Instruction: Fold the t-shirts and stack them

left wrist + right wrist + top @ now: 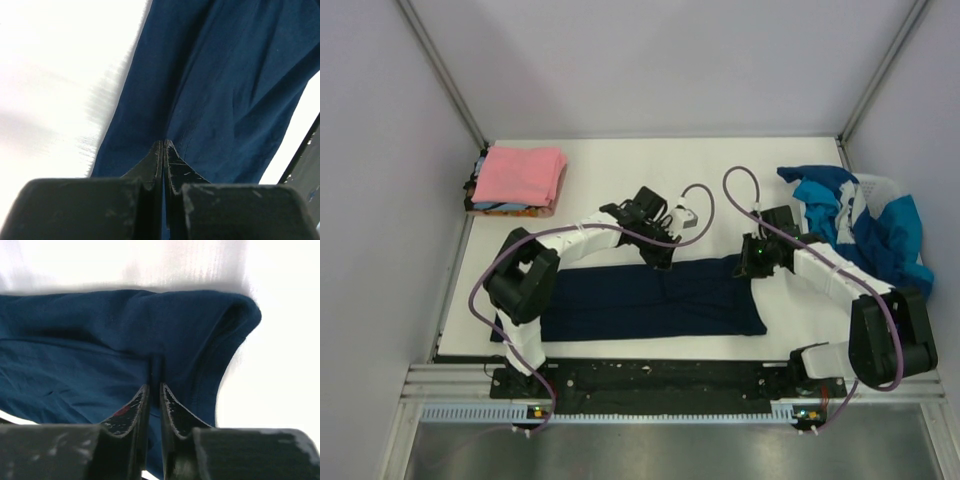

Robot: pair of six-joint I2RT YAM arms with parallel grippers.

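Both arms are down on the navy t-shirt, which lies as a long, narrow band across the white table near the arm bases.

The left gripper sits at the band's far edge, about midway along it. In the left wrist view its fingertips are pressed together with navy cloth nipped between them. Small creases fan out from the tips, and the rest of the shirt spreads ahead of the gripper and to its right. Bare table lies to its left.

The right gripper is at the band's far right corner. Its fingers are slightly open around a raised ridge of the same shirt, with only a thin slit between them, and the cloth fills that slit. From this gripper the navy fabric runs off to the left. A rounded hem or sleeve end curls just to its right, and white table lies beyond it.

Well off to the left gripper's far left, a folded pink t-shirt tops a small stack at the table's corner. Just beyond the right gripper on its right lies a crumpled heap of blue and white t-shirts, apart from the navy one.
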